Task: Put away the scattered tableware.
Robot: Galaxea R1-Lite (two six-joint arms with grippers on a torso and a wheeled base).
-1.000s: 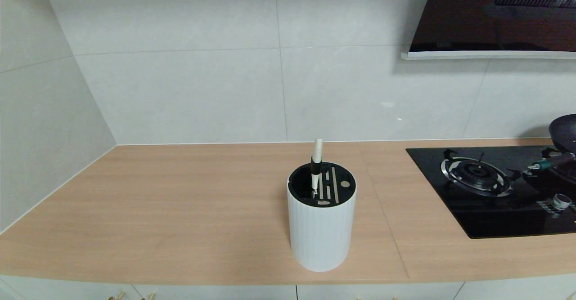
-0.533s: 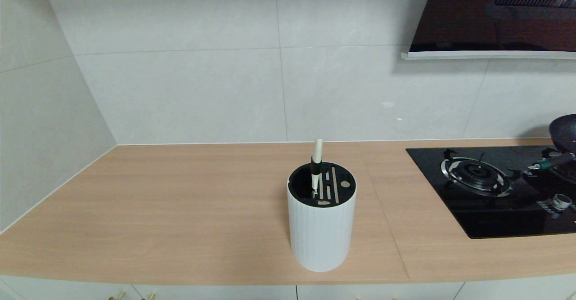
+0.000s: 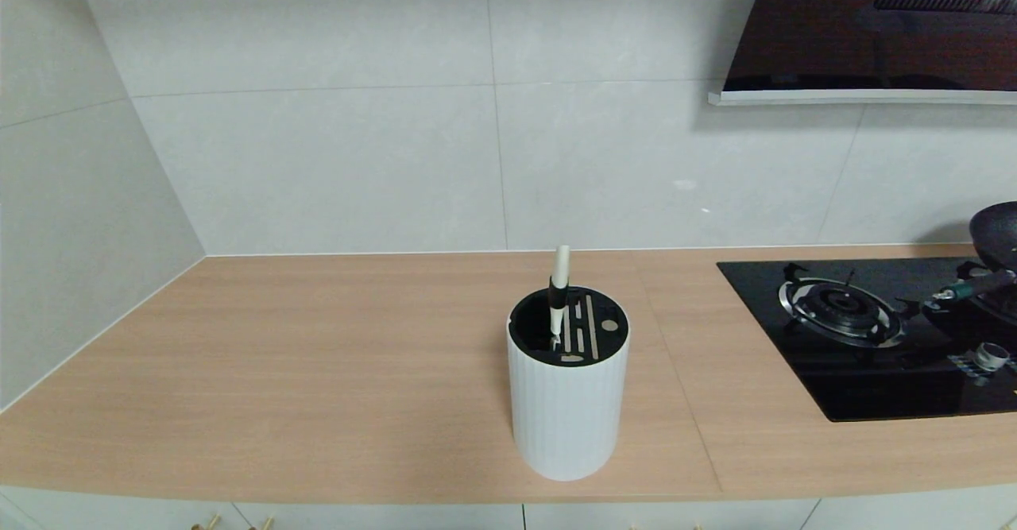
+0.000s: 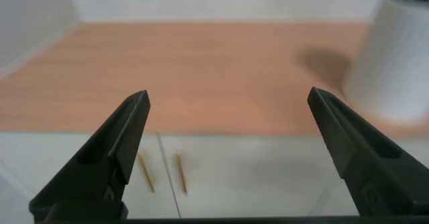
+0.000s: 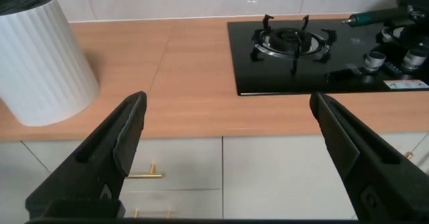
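As it stands on countertop [image 3: 318, 371], holder [image 3: 568, 419], one utensil [image 3: 558, 295] inside (handle up).

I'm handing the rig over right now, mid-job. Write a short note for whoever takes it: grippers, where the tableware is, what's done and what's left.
Left gripper: open, holding nothing, low in front of the countertop edge, on the left side of the white ribbed holder.
Right gripper: open, holding nothing, in front of the edge on the holder's right side.
Tableware: one cream-handled utensil stands handle-up in the holder's black slotted top.
Done: that utensil is put away.
Left: probably only to check beyond these views for stray pieces.
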